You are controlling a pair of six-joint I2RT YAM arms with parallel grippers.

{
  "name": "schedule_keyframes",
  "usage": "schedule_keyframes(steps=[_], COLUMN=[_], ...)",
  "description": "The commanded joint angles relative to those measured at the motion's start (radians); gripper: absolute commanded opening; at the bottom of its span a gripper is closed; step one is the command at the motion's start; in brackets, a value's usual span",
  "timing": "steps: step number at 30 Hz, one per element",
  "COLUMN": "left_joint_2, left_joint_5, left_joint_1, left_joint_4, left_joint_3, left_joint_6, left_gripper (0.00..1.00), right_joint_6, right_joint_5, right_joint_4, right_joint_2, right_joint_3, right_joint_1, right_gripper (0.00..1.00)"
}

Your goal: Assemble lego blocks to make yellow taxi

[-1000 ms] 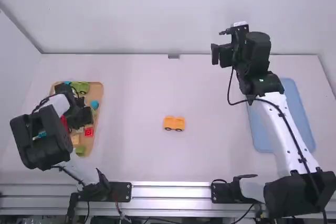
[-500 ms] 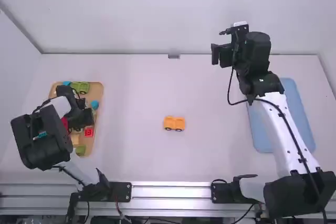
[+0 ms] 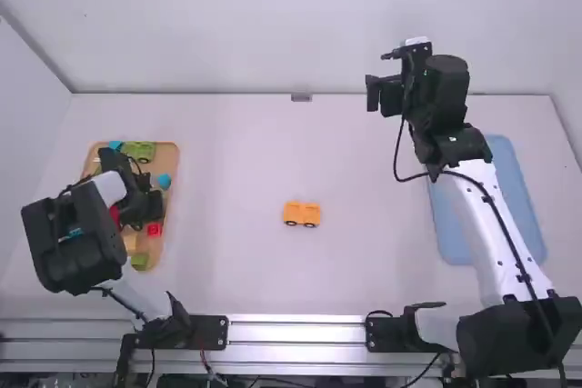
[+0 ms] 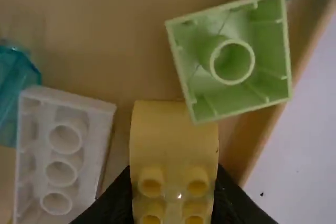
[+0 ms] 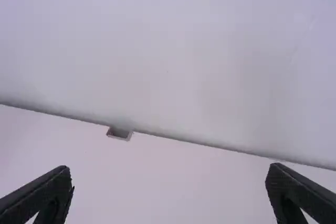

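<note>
In the high view my left gripper (image 3: 145,211) is low over the wooden tray (image 3: 170,159) of loose blocks. The left wrist view has my left gripper (image 4: 173,198) shut on a yellow block (image 4: 174,135), its studs between the fingers. Out on the table stands an orange-yellow car body (image 3: 302,213) with dark wheels. High over the far right part of the table is my right gripper (image 3: 384,94), holding nothing. From the right wrist, my right gripper (image 5: 169,187) is open wide.
A pale green block (image 4: 231,56) lies beside the yellow one, hollow side up, with a white block (image 4: 62,153) across from it. The tray also holds red (image 3: 155,228), blue (image 3: 164,181) and green pieces. A blue tray (image 3: 446,224) lies under the right arm.
My left gripper has come down slightly over the wooden tray. The right arm and the car body have stayed still.
</note>
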Motion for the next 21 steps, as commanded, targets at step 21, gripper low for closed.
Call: schedule_keyframes(steps=[21], left_joint_2=[-0.161], left_joint_5=[-0.124], left_joint_1=[-0.444], left_joint_4=[-0.204], left_joint_3=[0.225], left_joint_6=[-0.560], left_gripper=[0.02], right_joint_6=[0.019], right_joint_5=[0.002], right_joint_4=[0.000], right_joint_2=[0.007], right_joint_3=[0.039], right_joint_1=[0.001], right_gripper=[0.98])
